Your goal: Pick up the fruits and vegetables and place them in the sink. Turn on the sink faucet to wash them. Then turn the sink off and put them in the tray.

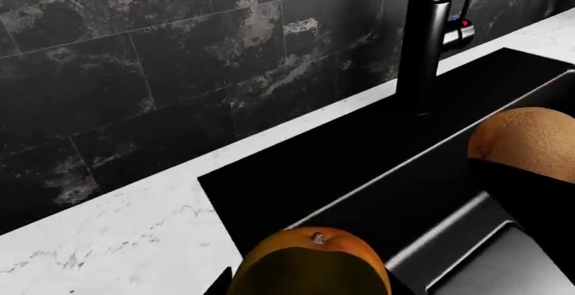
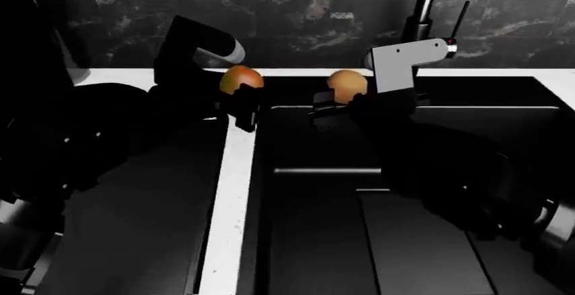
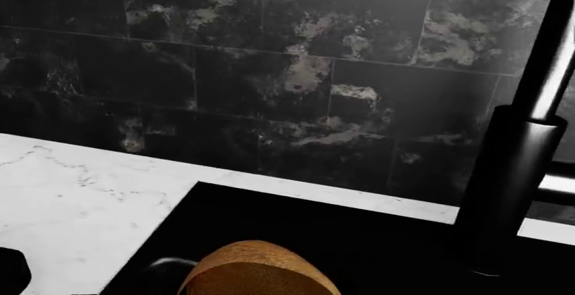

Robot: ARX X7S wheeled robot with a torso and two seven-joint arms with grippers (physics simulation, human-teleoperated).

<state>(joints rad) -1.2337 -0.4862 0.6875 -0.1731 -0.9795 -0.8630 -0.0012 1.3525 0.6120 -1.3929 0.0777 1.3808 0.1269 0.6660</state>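
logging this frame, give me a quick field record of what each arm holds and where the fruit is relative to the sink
left gripper: shut on the mango, held over the sink's left edge
right gripper: shut on the brown fruit, held above the sink, near its back
faucet: behind the sink, just beyond the right arm; no water visible
counter: white marble, left of the sink
fruit in sink: none yet, both still gripped

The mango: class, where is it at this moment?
In the head view the mango sits in the left gripper, above the sink's left rim, left of the brown fruit.
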